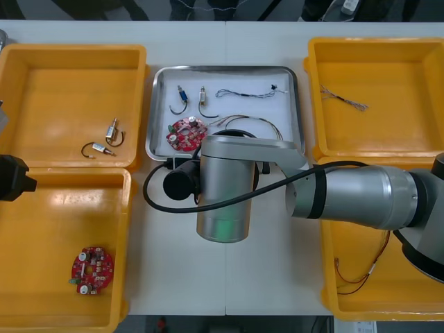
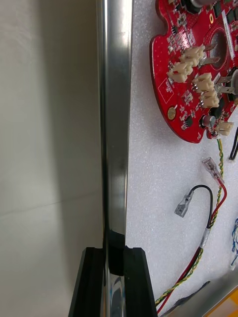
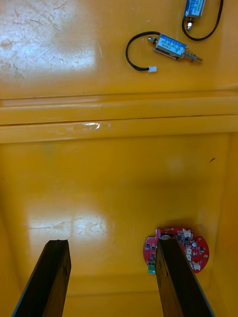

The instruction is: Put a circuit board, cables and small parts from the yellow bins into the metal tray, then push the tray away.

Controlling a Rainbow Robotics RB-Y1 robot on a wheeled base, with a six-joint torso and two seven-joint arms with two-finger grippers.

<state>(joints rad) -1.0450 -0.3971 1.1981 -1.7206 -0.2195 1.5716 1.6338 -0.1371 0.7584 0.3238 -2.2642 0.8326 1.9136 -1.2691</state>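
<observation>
Over near-L bin (image 3: 124, 173), L tool (image 3: 113, 242) spread; R tool (image 2: 115, 252) clamps tray (image 2: 115, 99) w/ 1 board (image 2: 188, 64), 2 small metal parts (image 1: 182, 94).

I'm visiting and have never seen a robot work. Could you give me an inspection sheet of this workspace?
Surface: light table, four yellow bins, two per side.
Job's things: metal tray holds a circuit board and two small metal parts; a spare board and spare parts lie in the left bins.
Clutter: nothing seen.
Grippers: right gripper shut on the tray's near rim; left gripper open over the left near bin.
Cables: blue and white cable and red and yellow cable in the tray; the right bins hold a thin cable and a second red and yellow cable.
Surroundings: dark unclear shapes beyond the far edge.
</observation>
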